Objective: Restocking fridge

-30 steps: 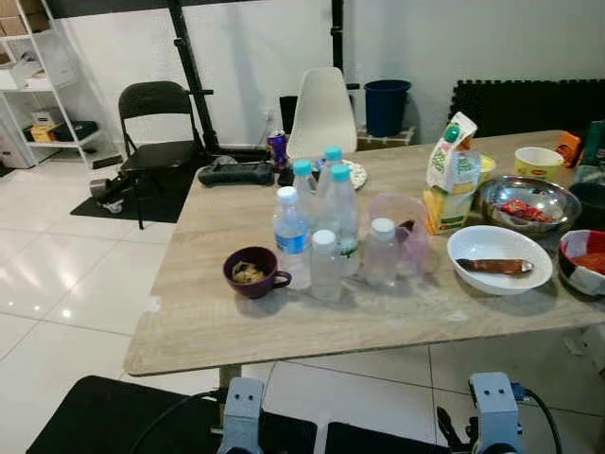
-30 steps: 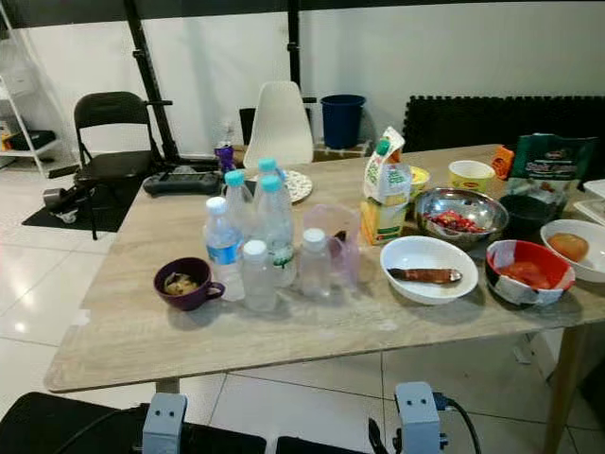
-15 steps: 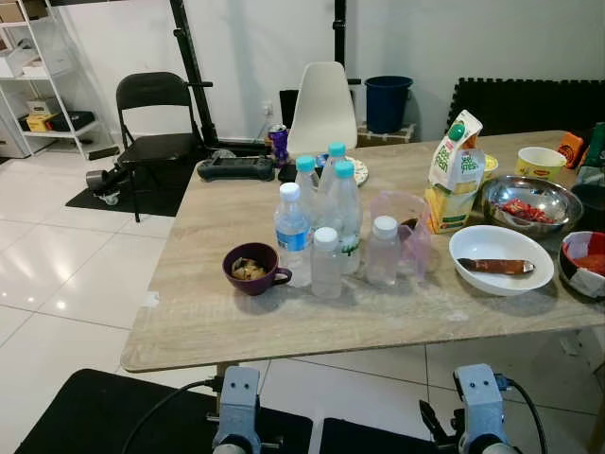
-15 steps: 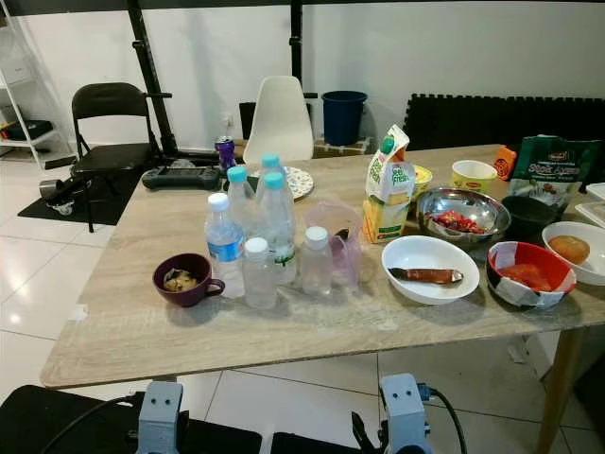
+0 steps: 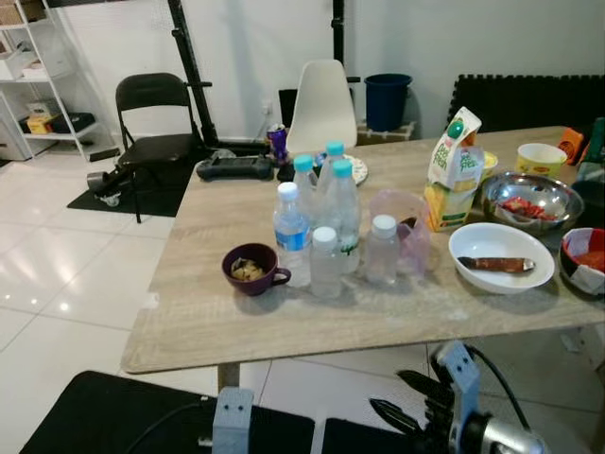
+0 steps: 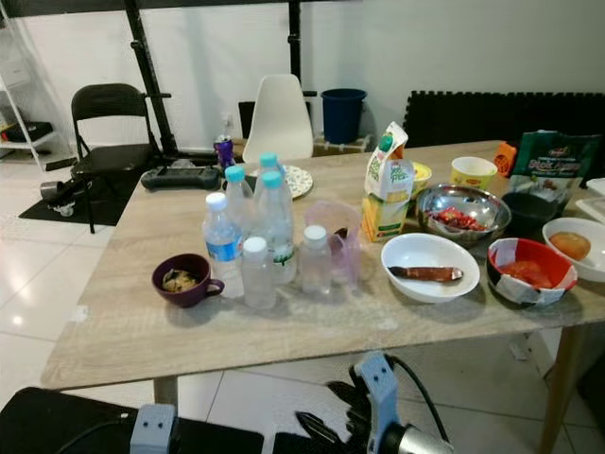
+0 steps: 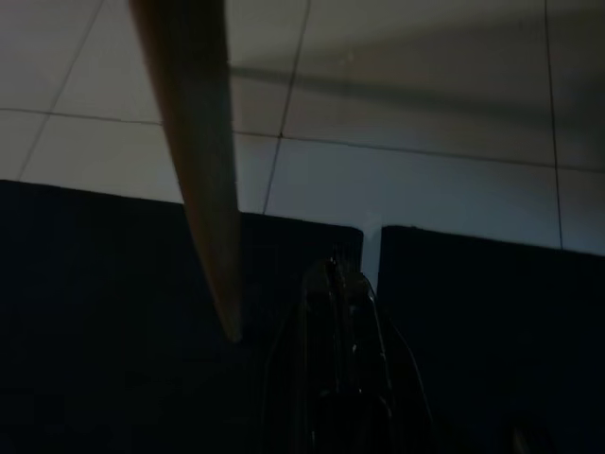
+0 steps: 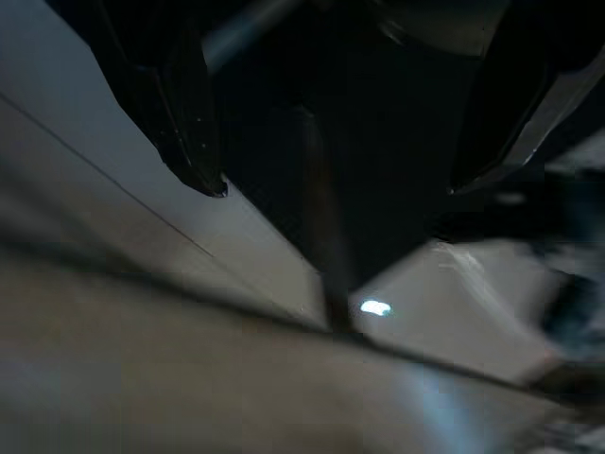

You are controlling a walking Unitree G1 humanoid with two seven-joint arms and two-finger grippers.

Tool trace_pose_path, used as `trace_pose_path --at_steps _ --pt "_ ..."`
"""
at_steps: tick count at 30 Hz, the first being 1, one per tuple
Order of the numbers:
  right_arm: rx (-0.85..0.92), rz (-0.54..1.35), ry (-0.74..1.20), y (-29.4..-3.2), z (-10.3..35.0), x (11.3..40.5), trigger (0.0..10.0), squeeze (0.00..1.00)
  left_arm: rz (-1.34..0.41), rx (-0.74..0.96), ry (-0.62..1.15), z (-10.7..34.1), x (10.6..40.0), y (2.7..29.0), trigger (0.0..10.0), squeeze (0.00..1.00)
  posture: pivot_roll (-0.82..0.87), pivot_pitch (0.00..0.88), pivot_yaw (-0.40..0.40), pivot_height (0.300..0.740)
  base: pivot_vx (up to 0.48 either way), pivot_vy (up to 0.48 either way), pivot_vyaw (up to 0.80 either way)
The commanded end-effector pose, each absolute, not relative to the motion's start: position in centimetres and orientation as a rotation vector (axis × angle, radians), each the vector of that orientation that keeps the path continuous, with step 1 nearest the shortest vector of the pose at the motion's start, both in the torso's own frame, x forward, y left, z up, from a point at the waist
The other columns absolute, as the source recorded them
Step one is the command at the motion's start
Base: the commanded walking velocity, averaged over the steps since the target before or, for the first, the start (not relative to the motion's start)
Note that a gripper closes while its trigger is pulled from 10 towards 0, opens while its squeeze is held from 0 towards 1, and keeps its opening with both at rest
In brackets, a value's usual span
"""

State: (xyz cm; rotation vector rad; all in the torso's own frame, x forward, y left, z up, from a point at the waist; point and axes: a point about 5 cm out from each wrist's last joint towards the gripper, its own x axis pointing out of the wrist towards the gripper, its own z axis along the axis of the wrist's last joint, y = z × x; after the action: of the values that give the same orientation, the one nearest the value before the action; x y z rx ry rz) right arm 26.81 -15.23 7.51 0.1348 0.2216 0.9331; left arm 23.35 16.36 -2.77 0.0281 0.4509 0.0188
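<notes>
Carton (image 5: 453, 168) reads "fresh"; right tool (image 8: 331, 180) spread below table (image 5: 203, 322).

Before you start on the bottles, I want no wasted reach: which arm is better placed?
Right, probably. The right gripper is raised, jaws open, just below the table edge near the bottles; the left arm hangs low.

right gripper (image 5: 402, 397) raised, swung leftward, jaws apart

Six bottles (image 5: 292, 234), four bowls (image 5: 499, 255)
</notes>
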Motion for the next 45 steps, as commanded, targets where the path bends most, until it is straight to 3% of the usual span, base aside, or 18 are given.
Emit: trace_pose_path --at_steps 1,5,9,12,15,17,18,19,20,27,28,29,30,45 --pt "0.175 0.984 0.239 -14.7 7.6 26.3 10.0 0.00 0.035 0.039 0.476 -3.2 22.7 17.0 10.0 0.00 -0.02 0.104 0.035 0.740 0.000 0.000 0.00" --pt "0.316 1.162 0.070 -12.4 13.6 26.7 10.0 0.00 0.079 0.043 0.451 -2.9 22.3 17.9 10.0 0.00 -0.01 0.107 0.035 0.740 0.000 0.000 0.00" --pt "0.368 1.182 -0.039 -11.5 17.0 27.6 10.0 0.00 0.076 0.049 0.421 -2.2 22.7 17.9 10.0 0.00 0.00 0.108 0.038 0.740 0.000 0.000 0.00" --pt "0.345 1.112 -0.094 -11.2 18.5 28.7 10.0 0.00 0.064 0.053 0.391 -1.7 23.1 17.7 10.0 0.00 0.00 0.107 0.039 0.740 0.000 0.000 0.00" --pt "0.211 0.865 -0.147 -11.4 19.4 31.7 10.0 0.00 0.055 0.052 0.386 -1.5 23.4 17.5 10.0 0.00 0.00 0.106 0.042 0.740 0.000 0.000 0.00" --pt "0.169 0.809 -0.153 -11.5 19.6 32.2 10.0 0.00 0.054 0.052 0.387 -1.5 23.4 17.5 10.0 0.00 0.00 0.106 0.042 0.740 0.000 0.000 0.00" --pt "0.111 0.761 -0.158 -11.5 19.6 32.7 10.0 0.33 0.053 0.053 0.387 -1.5 23.4 17.5 10.0 0.00 0.00 0.106 0.042 0.740 0.000 0.000 0.00" --pt "0.079 0.717 -0.155 -11.6 19.6 33.1 10.0 0.80 0.053 0.054 0.388 -1.5 23.4 17.5 10.0 0.00 0.00 0.109 0.042 0.740 0.000 0.000 0.00" --pt "0.086 0.700 -0.142 -11.6 19.5 33.4 10.0 1.00 0.053 0.055 0.389 -1.5 23.4 17.5 10.0 0.00 0.00 0.109 0.042 0.740 0.000 0.000 0.00" --pt "-0.006 0.565 -0.148 -10.4 19.5 35.2 10.0 1.00 0.051 0.057 0.391 -1.3 23.2 17.5 10.0 0.00 0.02 0.121 0.037 0.740 0.000 0.000 0.00" --pt "-0.012 0.532 -0.159 -10.4 19.7 35.6 10.0 0.76 0.049 0.060 0.391 -1.3 23.2 17.5 10.0 0.00 0.02 0.124 0.037 0.740 0.000 0.000 0.00" --pt "-0.012 0.532 -0.159 -10.4 19.7 35.6 10.0 0.76 0.049 0.060 0.391 -1.3 23.2 17.5 10.0 0.00 0.02 0.124 0.037 0.740 0.000 0.000 0.00" --pt "0.001 0.466 -0.185 -10.4 20.1 36.5 10.0 0.00 0.047 0.063 0.391 -1.3 23.1 17.5 10.0 0.00 0.02 0.128 0.037 0.740 0.000 0.000 0.00" --pt "-0.006 0.380 -0.244 -8.6 21.8 38.8 10.0 0.00 0.049 0.072 0.398 -1.0 22.4 17.9 10.0 0.00 0.05 0.161 0.029 0.740 0.000 0.000 0.00"
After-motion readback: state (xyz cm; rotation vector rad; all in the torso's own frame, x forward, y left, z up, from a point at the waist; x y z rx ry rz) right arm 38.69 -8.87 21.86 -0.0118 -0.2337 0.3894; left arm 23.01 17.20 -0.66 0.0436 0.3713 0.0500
